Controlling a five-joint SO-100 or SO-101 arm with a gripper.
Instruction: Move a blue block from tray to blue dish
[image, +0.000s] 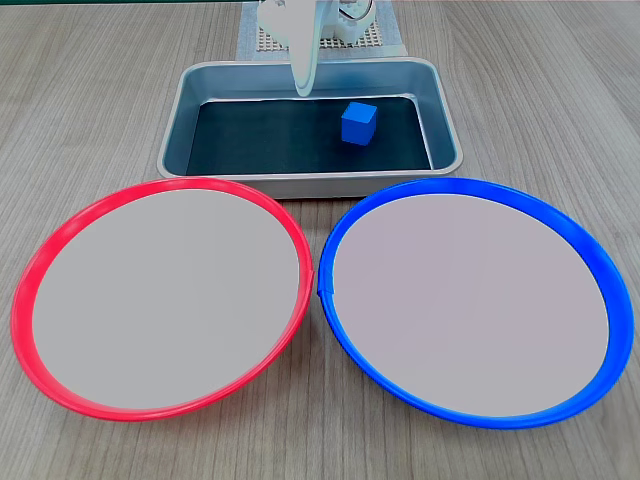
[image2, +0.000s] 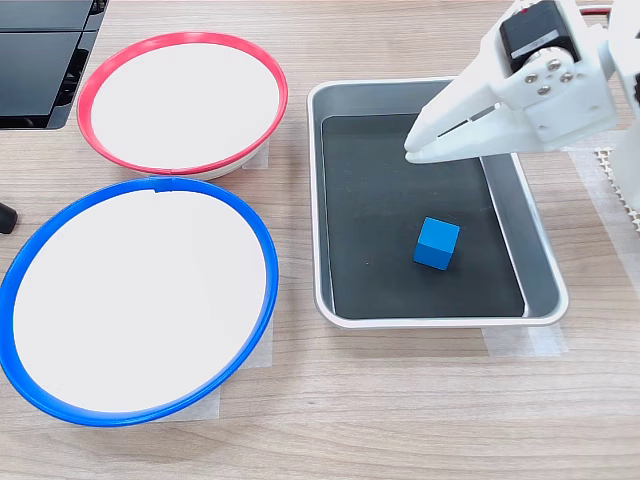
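Observation:
The blue block (image: 358, 123) (image2: 437, 243) lies on the dark floor of the tray (image: 190, 95) (image2: 505, 190), towards the first exterior view's right. My white gripper (image: 305, 88) (image2: 412, 152) hangs above the tray's middle, apart from the block, with its fingers pressed together and nothing between them. The blue dish (image: 560, 225) (image2: 262, 250) sits in front of the tray at the first exterior view's right, and nothing lies in it.
A red-rimmed dish (image: 40, 255) (image2: 100, 70) of the same size sits beside the blue one, their rims almost touching. A black object (image2: 40, 60) occupies the second exterior view's top left corner. The arm's base (image: 320, 25) stands behind the tray.

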